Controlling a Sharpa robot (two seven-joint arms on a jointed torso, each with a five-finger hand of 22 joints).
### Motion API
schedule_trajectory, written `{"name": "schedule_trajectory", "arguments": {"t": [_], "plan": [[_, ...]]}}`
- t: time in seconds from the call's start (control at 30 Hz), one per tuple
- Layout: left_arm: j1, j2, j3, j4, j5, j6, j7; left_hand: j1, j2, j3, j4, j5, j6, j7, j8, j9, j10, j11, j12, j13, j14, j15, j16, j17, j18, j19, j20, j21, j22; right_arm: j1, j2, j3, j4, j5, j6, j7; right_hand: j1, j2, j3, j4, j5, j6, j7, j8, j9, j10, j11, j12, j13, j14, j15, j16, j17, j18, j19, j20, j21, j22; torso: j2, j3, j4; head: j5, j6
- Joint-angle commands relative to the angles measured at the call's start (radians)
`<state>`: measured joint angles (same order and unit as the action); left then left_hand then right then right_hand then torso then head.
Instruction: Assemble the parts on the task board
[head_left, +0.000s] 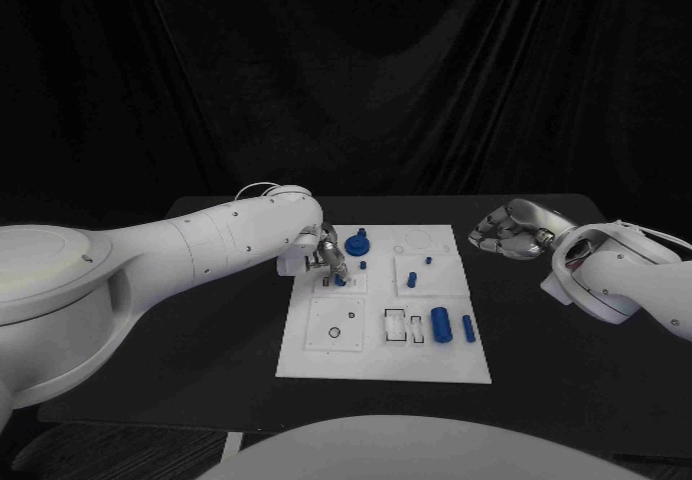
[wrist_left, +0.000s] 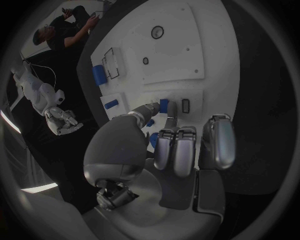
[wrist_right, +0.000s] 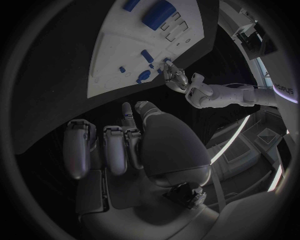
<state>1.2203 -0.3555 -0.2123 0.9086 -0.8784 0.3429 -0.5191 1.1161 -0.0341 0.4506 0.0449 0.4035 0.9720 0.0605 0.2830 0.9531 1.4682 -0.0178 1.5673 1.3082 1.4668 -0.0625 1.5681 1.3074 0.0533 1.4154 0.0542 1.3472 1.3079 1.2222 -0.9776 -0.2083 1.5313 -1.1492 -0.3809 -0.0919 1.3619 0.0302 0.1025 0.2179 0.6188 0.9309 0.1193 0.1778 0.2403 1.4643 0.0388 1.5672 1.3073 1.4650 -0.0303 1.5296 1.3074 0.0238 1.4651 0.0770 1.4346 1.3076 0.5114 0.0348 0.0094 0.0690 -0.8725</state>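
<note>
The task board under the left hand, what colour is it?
White; the task board shows best in the head view.

the only lettering is the word "sharpa" on the robot's white body in the right wrist view, upside down.

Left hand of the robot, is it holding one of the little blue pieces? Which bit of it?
Yes, it seems so. The left hand pinches a small blue part by its sides, fingertips on it, over the task board. The right hand holds nothing.
</note>
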Motion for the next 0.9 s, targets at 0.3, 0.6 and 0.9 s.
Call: {"name": "schedule_trajectory", "arguments": {"t": [0.3,0.6,0.9], "plan": [[-0.009,0.003,0.001,0.001,0.007,-0.026,0.004,-0.022,0.033,0.007,-0.049,-0.157,0.000,-0.003,-0.037,-0.014,0.103,0.009,0.003,0.263,0.104,0.011,0.003,0.263,0.007,-0.012,0.008,-0.014,0.182,-0.006,0.000,0.001,0.000,0.001,0.008,-0.010,0.007,-0.001,0.005,0.000,0.003,0.007,-0.001,0.003,0.001,0.106,0.000,0.004,0.263,0.086,-0.001,-0.007,0.170,0.015,0.034,-0.001,-0.006,0.210,0.000,0.0001,-0.0004,0.001,0.000],[-0.012,0.003,0.001,0.003,0.007,-0.024,-0.002,-0.064,0.034,-0.091,0.005,-0.284,0.004,0.006,-0.073,-0.035,0.103,0.017,0.003,0.263,0.104,0.017,0.003,0.263,0.009,-0.016,0.012,-0.020,0.181,-0.007,0.002,0.001,-0.003,0.001,0.012,-0.011,0.007,-0.001,0.005,0.000,0.003,0.007,-0.001,0.003,0.001,0.106,0.000,0.004,0.263,0.085,-0.001,-0.008,0.169,0.015,0.034,-0.001,-0.007,0.210,0.000,0.0002,0.0002,0.003,0.000],[-0.014,0.002,0.001,0.005,0.007,-0.016,-0.007,-0.095,0.027,-0.157,0.041,-0.342,0.004,0.014,-0.089,-0.041,0.103,0.024,0.003,0.263,0.104,0.024,0.003,0.263,0.010,-0.018,0.018,-0.025,0.179,-0.008,0.003,0.001,-0.004,0.001,0.014,-0.012,0.007,-0.001,0.005,0.000,0.003,0.007,-0.001,0.003,0.001,0.106,0.000,0.004,0.263,0.085,-0.001,-0.008,0.169,0.015,0.034,-0.001,-0.007,0.210,0.000,0.0000,-0.0001,0.003,0.000]]}}
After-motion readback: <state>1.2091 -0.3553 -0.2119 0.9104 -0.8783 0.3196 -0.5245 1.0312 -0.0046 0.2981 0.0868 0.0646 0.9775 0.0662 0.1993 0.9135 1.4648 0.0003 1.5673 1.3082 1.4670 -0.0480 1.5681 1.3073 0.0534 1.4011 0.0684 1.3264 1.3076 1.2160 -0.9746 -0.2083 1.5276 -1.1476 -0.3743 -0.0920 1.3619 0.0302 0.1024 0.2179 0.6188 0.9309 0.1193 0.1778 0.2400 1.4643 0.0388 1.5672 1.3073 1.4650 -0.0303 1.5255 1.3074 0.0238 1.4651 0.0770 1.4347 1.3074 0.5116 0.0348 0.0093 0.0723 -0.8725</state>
